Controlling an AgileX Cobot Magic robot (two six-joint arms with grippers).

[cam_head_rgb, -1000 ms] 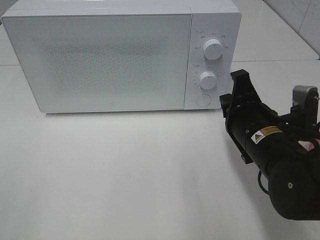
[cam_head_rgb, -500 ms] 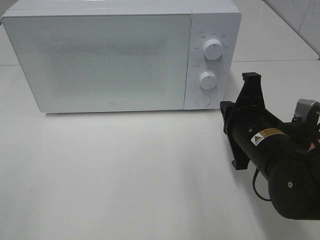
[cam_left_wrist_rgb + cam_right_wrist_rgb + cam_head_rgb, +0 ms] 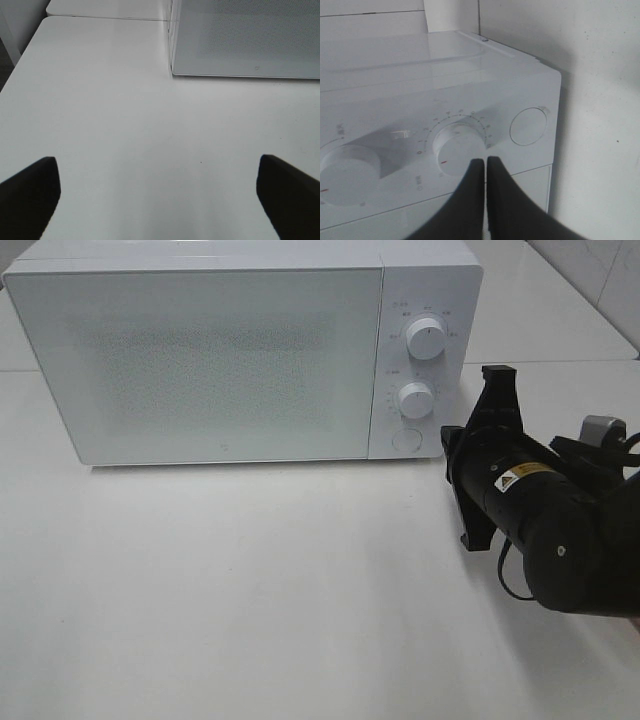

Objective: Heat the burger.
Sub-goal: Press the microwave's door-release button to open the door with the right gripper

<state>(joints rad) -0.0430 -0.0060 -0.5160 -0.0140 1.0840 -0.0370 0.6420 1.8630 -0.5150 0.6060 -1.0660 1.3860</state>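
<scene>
The burger is out of view; the white microwave [image 3: 200, 360] stands with its door shut and its window shows nothing inside. My right gripper [image 3: 447, 445] hovers close to the microwave's control panel, at its lower right corner. In the right wrist view the right gripper [image 3: 485, 161] is shut, its two black fingers pressed together with nothing between them. The tips sit just in front of the lower knob [image 3: 457, 145], with the round button [image 3: 528, 126] beside it. My left gripper [image 3: 156, 162] is open over bare table, near the microwave's left front corner [image 3: 172, 70].
The panel carries an upper knob [image 3: 427, 340], a lower knob [image 3: 415, 399] and a round button [image 3: 405, 438]. White table [image 3: 250, 590] stretches in front of the microwave. A table seam and a tiled wall lie behind at the right.
The right wrist has rolled a little and shifted slightly beside the control panel. The microwave has not moved.
</scene>
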